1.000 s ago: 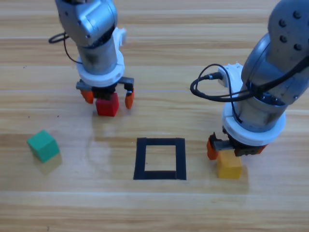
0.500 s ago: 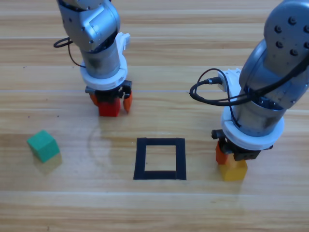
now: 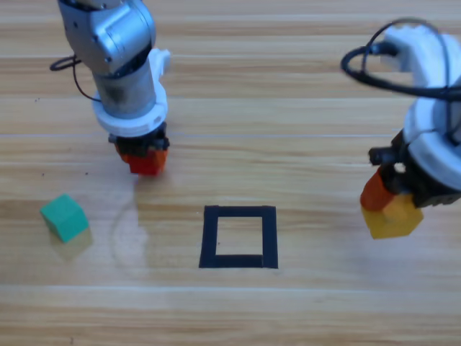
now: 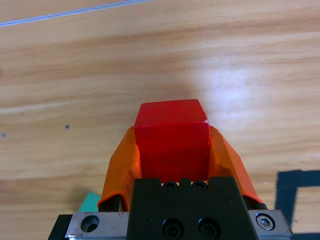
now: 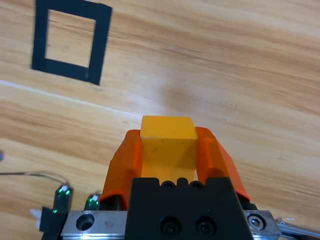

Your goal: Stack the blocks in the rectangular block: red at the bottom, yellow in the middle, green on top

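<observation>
Left gripper, jaws clamped on the glossy red cube, sits up-left of the black tape rectangle. Right gripper clamps the matte yellow cube right of it; the teal-green cube lies far left.

Grey arms, black cables, orange-jawed end effectors.

Wooden table, pale planks (glossy glare patches).
</observation>
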